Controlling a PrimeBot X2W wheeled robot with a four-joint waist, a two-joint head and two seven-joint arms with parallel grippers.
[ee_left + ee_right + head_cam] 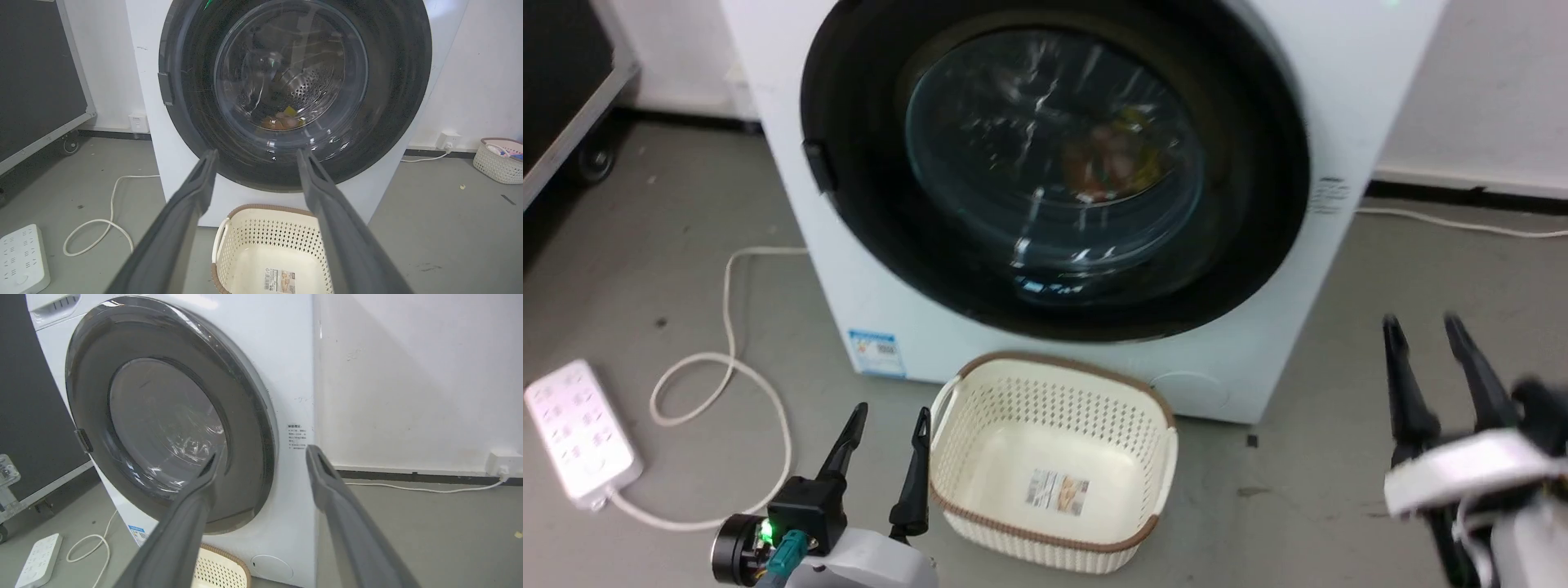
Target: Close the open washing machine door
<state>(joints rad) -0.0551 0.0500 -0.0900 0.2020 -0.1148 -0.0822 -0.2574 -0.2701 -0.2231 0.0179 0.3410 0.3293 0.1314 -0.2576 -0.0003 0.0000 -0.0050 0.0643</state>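
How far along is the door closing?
Done, it seems: the washing machine door sits flush against the machine front. In hand: nothing; left gripper and right gripper are open, clear of it. Left: nothing visible; latch engagement can't be confirmed.

One door (849, 204), two baskets (261, 241) (one distant)

Left tool (890, 412), long dark tapered fingers (843, 453), green light (765, 532), teal plug (787, 555), white wrist casing (870, 565)

A plain test room: a washing machine (1347, 98) on a bare grey floor (645, 204), a power strip (576, 429) at lower left, a black wheeled case (564, 65) upper left.
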